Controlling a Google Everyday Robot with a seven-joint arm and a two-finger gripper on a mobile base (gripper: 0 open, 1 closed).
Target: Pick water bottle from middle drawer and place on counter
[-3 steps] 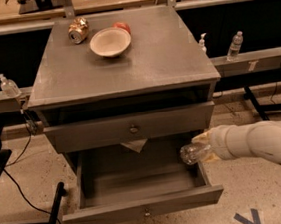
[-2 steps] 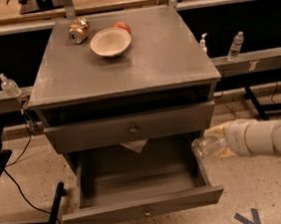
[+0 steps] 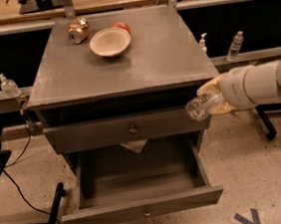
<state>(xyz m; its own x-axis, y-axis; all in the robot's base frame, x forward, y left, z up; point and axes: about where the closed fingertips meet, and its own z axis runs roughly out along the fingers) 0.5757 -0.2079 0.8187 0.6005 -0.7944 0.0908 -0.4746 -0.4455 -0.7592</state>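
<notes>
Gripper: the gripper (image 3: pixel 213 103) is at the right middle of the frame, at the end of a white arm (image 3: pixel 263 83) that reaches in from the right edge. Its pale fingers are closed around the water bottle.
Water bottle: the water bottle (image 3: pixel 199 109) is held in the air, tilted with its free end pointing down and left. It sits just below the table's front right corner, in front of the right end of the shut drawer front.
Drawer: the middle drawer (image 3: pixel 116 214) stands pulled out at the lower centre, below and left of the bottle and apart from it.
Upper drawer front: the upper drawer front (image 3: pixel 92 134) is shut, with a round knob at its centre.
Table: the table (image 3: pixel 160 57) is the grey top filling the upper centre.
Bowl: a beige bowl (image 3: pixel 109 41) stands upright on the table, upper left of centre.
Can: a can (image 3: pixel 78 30) lies on its side just left of the bowl.
Ledge: a pump bottle (image 3: pixel 8 86) is at the left edge, and a small bottle (image 3: pixel 234 45) is at the upper right.
</notes>
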